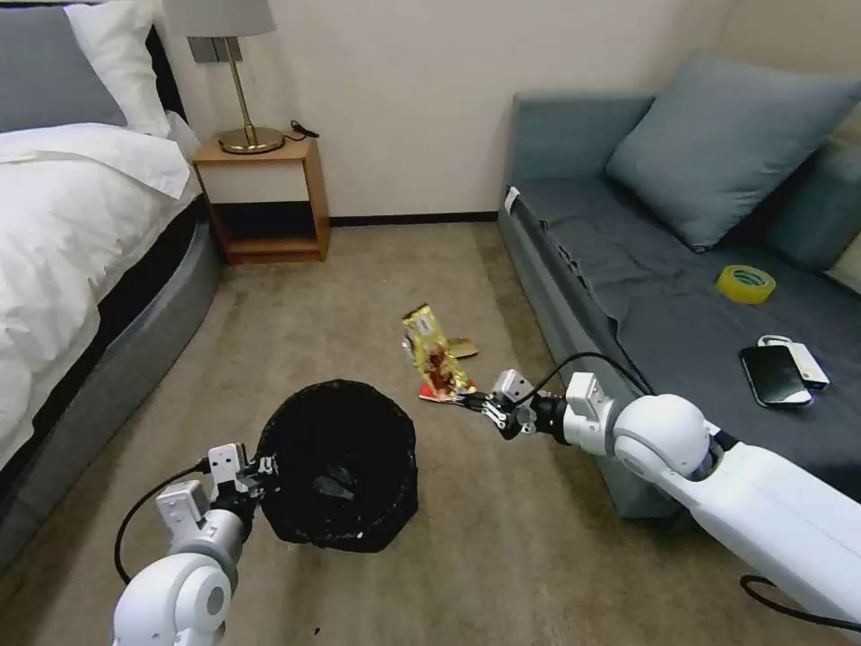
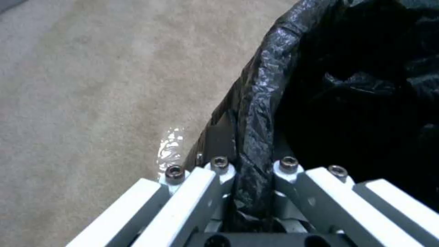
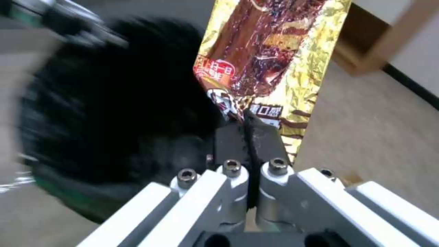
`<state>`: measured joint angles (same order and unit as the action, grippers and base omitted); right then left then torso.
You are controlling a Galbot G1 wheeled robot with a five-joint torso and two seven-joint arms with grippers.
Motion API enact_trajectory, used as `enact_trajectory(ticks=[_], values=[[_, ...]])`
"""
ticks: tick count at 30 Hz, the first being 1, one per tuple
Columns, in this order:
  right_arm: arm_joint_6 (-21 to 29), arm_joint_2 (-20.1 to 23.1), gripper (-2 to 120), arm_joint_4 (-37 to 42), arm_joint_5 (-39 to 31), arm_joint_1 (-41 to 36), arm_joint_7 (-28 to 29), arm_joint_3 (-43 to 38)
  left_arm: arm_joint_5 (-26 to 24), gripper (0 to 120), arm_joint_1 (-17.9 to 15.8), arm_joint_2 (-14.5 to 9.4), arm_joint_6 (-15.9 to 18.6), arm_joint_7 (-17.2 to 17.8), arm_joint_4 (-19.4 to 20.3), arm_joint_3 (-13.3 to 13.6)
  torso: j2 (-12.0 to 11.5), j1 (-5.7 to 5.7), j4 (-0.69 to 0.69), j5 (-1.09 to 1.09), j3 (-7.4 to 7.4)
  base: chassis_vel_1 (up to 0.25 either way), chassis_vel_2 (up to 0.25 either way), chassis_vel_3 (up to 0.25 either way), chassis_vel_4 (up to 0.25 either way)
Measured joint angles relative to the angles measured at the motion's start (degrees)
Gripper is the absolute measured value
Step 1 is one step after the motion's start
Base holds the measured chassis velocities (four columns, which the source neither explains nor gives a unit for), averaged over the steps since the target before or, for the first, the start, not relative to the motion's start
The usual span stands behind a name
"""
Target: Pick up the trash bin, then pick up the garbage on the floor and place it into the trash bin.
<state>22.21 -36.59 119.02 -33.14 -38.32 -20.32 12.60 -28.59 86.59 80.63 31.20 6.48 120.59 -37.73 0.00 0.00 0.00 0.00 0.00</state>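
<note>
Beige carpet floor (image 1: 502,556) between a bed (image 1: 72,233) on the left and a grey sofa (image 1: 646,296) on the right; wooden nightstand (image 1: 265,197) at the far wall.

Trash bin (image 1: 339,467): near, left of centre, black liner over the rim, mouth tilted toward the camera. Left claw (image 1: 254,468) is closed on the bin's left rim; in the left wrist view the liner-covered rim (image 2: 256,113) runs straight between the two pads.

Garbage in hand: yellow-brown snack wrapper (image 1: 437,352). Right claw (image 1: 477,405) is clamped shut on its near bottom corner, just right of the bin. Wrapper stands nearly upright, long axis leaning up and far-left from the pinch; printed face (image 3: 270,55) toward the right wrist camera. Red-and-white wrapper (image 1: 432,391) lies on the carpet just beside the claw; tan paper scrap (image 1: 463,346) lies beyond.

Step, as judged: carry the wrapper over the bin mouth. Do well by bringing the pinch itself above the opening, since the free end flops, and release only when the whole length hangs inside the rim.

Yellow tape roll (image 1: 746,283) and phone (image 1: 775,375) rest on the sofa, untouched.
</note>
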Motion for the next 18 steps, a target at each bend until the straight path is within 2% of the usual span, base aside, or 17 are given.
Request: enact_trajectory(ticks=[3, 7, 18], values=[[1.0, 0.2, 0, 4.6, 0.0, 0.0, 0.7, 2.1, 0.0, 4, -0.1, 0.4, 0.2, -0.2, -0.1, 0.5, 0.0, 0.0, 0.0, 0.0, 0.0, 0.0, 0.0, 0.0, 0.0], [1.9, -0.5, 0, 6.7, 0.2, 1.0, 1.2, 5.5, 0.2, 4, -0.1, 1.0, 0.3, -0.9, -0.1, 1.3, 0.0, 0.0, -0.01, 0.0, 0.0, 0.0, 0.0, 0.0, 0.0], [3.6, -5.7, 0, 3.4, 1.6, 5.6, 2.0, 14.6, 0.4, 4, 0.5, 1.5, 0.5, -2.2, 0.6, 2.2, 0.0, 0.0, 0.0, -0.01, 0.0, 0.0, 0.0, 0.0, 0.0]])
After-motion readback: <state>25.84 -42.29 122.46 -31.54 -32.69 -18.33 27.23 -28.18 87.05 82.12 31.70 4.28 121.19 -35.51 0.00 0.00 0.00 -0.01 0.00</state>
